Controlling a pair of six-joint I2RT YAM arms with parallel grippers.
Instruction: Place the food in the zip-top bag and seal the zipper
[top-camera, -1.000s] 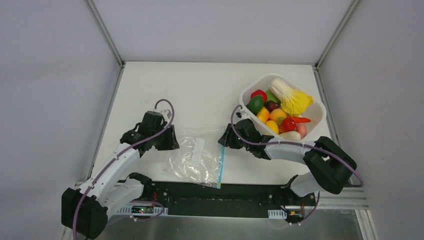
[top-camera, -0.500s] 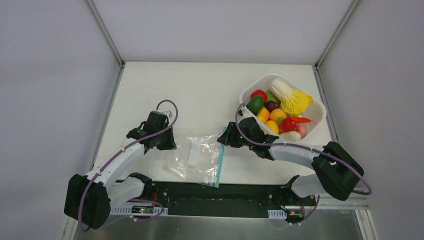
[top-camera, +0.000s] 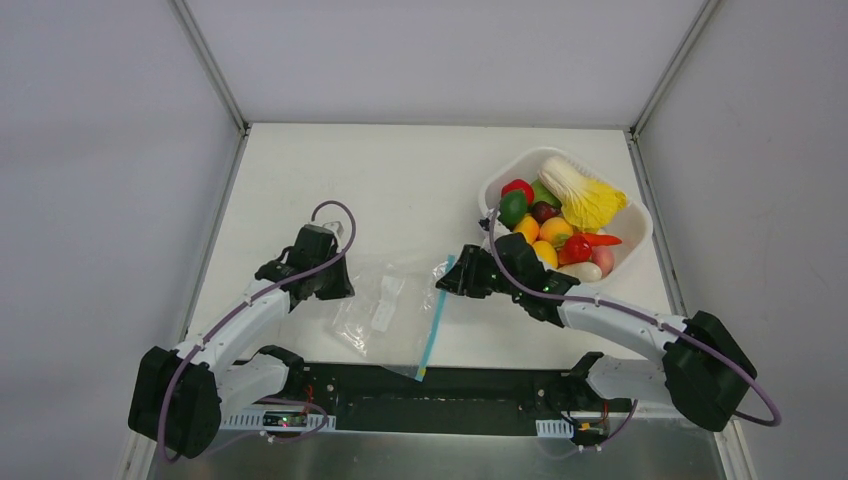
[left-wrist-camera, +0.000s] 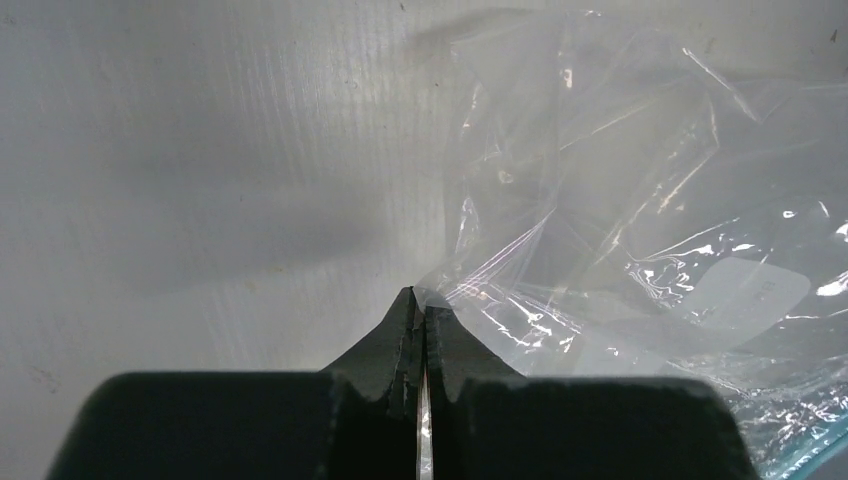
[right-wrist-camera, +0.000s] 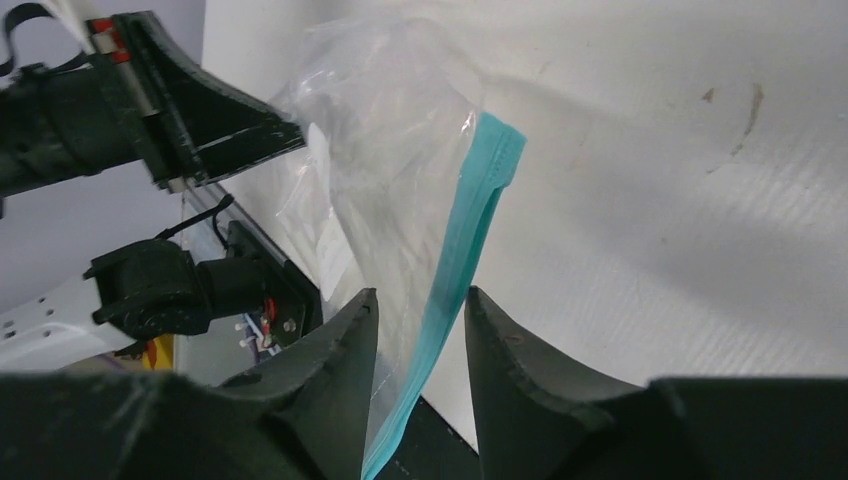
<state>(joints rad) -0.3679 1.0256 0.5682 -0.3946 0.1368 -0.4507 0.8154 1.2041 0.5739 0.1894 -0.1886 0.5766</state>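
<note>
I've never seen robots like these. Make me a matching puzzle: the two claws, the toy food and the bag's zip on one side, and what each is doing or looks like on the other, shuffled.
Things:
1. left gripper
2. right gripper
3. food
4. zipper

Descriptions:
A. heaped in the white tub
B. open, one finger on each side of the bag's edge
C. shut, pinching the film of the clear bag
D. teal-blue strip

Pairs: 1-C, 2-B, 3-A, 4-D
</note>
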